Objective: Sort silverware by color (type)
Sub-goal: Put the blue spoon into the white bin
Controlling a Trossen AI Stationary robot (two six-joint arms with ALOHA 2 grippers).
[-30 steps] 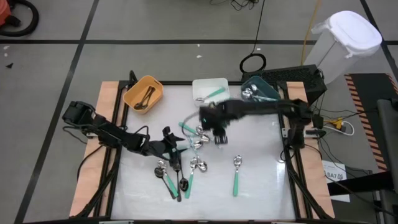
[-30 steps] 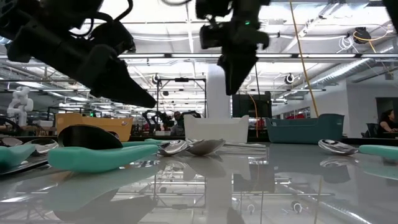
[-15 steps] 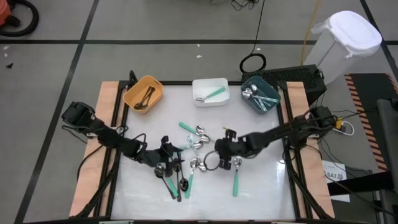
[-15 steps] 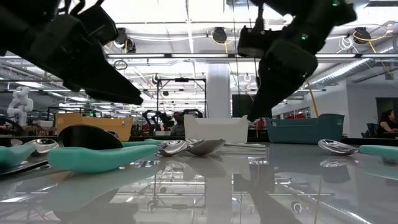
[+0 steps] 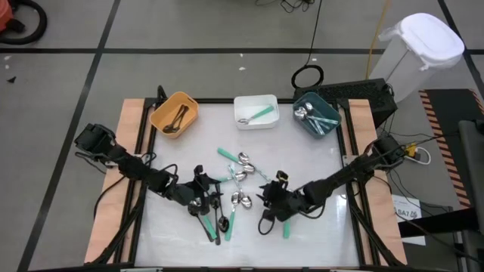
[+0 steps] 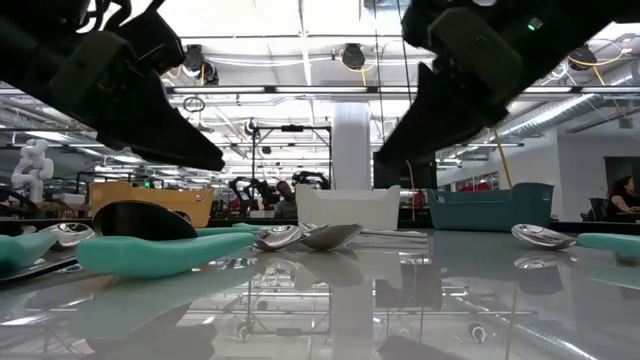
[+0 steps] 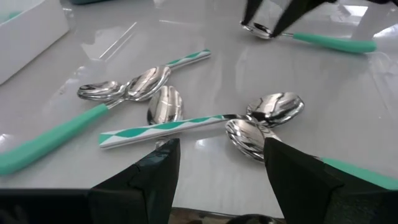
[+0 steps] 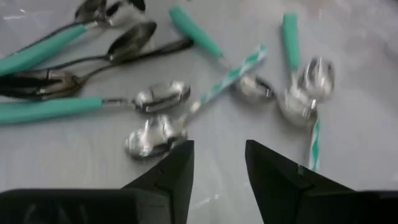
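Several spoons lie flat on the white table, loose in the middle (image 5: 240, 160) and in a cluster (image 5: 215, 215) toward the near edge. Their handles are mint-green, green-and-white striped (image 7: 168, 127) or black. My left gripper (image 5: 212, 190) hangs open above the cluster's left part, and spoon bowls (image 7: 264, 121) lie just beyond its fingers. My right gripper (image 5: 266, 205) is open and slants down over the bowl end of a green-handled spoon (image 5: 287, 221). In the low view its tip (image 6: 388, 158) is well above the table. Nothing is between either pair of fingers.
Three bins stand along the far edge, each with spoons inside: orange (image 5: 175, 113), white (image 5: 255, 110) and teal (image 5: 316, 115). The two grippers are close together over the table's near middle. Bare table lies to the right of the green-handled spoon.
My right gripper has swung from near the white bin toward the table's near edge and come down. It has turned about and now slants over the green-handled spoon. My left gripper has shifted a little toward the near edge. No spoon has moved.
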